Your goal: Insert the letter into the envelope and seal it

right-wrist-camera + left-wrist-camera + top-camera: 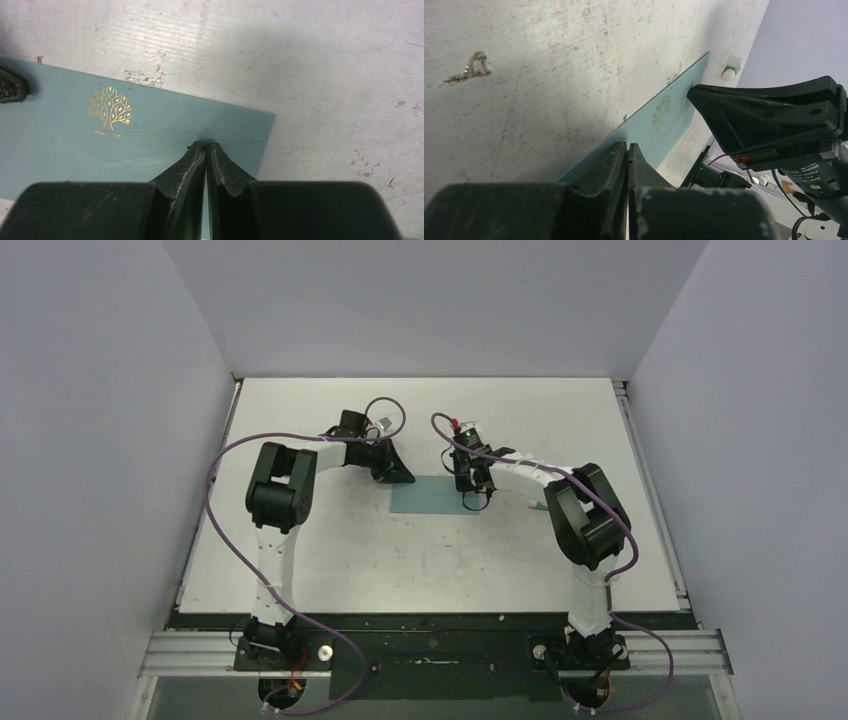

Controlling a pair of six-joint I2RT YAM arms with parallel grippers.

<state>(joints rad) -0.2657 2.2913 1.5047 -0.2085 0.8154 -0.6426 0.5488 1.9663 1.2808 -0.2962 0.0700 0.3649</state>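
Scratched white table (420, 570): the envelope (432, 496) lies mid-table, nearer the far edge, flap (165, 125) down, letter unseen. The left gripper (628, 149) and right gripper (206, 149), jaws closed and empty, press it. Sealing, seemingly; next, the grippers open and the right one moves off the envelope.

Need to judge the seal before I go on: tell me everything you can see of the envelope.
The envelope is flat, matte teal paper with a small gold tree emblem and tiny lettering beneath. It lies flat on the table, midway between the arms. A faint crease suggests the flap is folded down; sealed or not, I cannot tell. The shut left claw rests on one end, the shut right claw near the other.
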